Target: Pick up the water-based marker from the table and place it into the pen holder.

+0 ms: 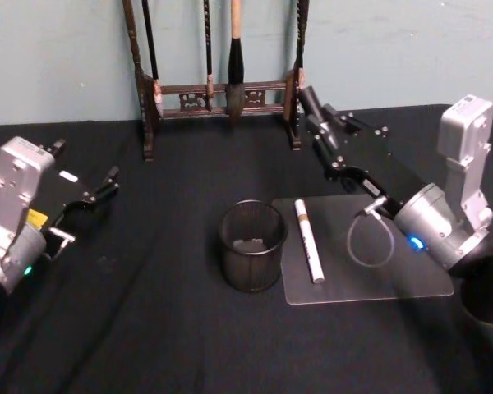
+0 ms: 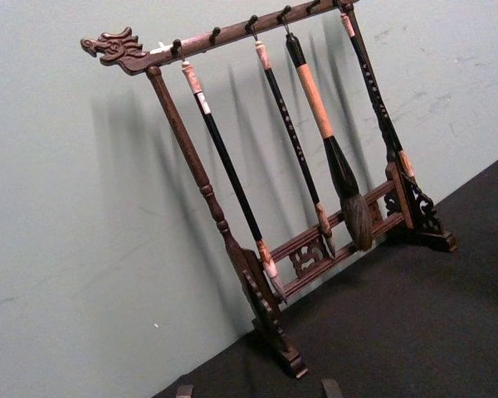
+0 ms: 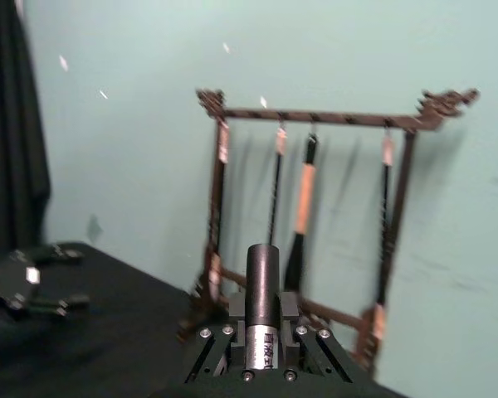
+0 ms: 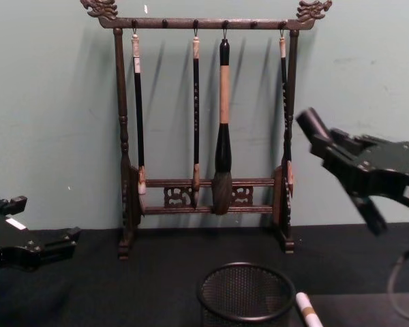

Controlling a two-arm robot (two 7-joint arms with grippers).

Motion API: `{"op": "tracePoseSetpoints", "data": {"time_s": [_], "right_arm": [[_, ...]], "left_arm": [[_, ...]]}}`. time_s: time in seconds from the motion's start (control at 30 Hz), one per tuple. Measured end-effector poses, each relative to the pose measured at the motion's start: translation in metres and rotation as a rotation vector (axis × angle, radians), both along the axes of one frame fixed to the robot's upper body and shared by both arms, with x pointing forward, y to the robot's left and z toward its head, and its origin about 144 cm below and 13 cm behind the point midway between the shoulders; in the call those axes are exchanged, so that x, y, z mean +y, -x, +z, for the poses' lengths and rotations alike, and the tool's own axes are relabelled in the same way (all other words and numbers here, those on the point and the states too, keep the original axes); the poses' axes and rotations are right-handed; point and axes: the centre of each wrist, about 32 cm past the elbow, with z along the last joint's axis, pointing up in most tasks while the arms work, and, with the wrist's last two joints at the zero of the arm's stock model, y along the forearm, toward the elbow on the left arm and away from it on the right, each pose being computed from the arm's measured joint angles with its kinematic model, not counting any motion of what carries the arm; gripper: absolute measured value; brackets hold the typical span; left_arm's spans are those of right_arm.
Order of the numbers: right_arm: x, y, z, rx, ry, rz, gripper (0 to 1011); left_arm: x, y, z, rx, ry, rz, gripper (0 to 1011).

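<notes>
At the near middle of the black cloth-covered table, a round black wire-mesh pen holder, upright, with no marker standing in it as far as can be made out. Just right of the holder, on a clear flat plastic mat, a white-barrelled marker with a brown band near its far end, lying flat and pointing away from the robot.

Farther back and right of the holder, raised off the table, the right gripper, clamped on a black cylindrical marker with a white label, with one end jutting past the fingers toward the back. Well left of the holder, the left gripper, parked low, fingers spread apart, holding nothing.

Judged from this: pick-up seemingly done, assuming the black marker to be the one meant. Left to do: carrying it over the holder, tipping it upright, letting go. White marker lying loose on its mat.

Behind the holder, near the table's back edge, a tall dark wooden brush rack with carved dragon ends, hung with four calligraphy brushes. Beyond that, a plain pale green wall.
</notes>
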Motion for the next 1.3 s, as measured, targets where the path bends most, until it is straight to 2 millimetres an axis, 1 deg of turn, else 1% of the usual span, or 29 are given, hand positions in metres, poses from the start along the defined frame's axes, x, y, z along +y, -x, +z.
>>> {"op": "tracePoseSetpoints", "data": {"time_s": [0.17,0.37,0.73,1.3], "right_arm": [[0.013,-0.001,-0.007,-0.029,-0.036,0.044,241],[0.027,-0.002,-0.022,-0.023,-0.056,0.105,241],[0.040,-0.002,-0.039,0.015,-0.075,0.178,241],[0.052,-0.004,-0.050,0.054,-0.074,0.218,241]], "left_arm": [[0.000,0.000,0.000,0.000,0.000,0.000,1001],[0.000,0.000,0.000,0.000,0.000,0.000,1001],[0.000,0.000,0.000,0.000,0.000,0.000,1001],[0.000,0.000,0.000,0.000,0.000,0.000,1001]]}}
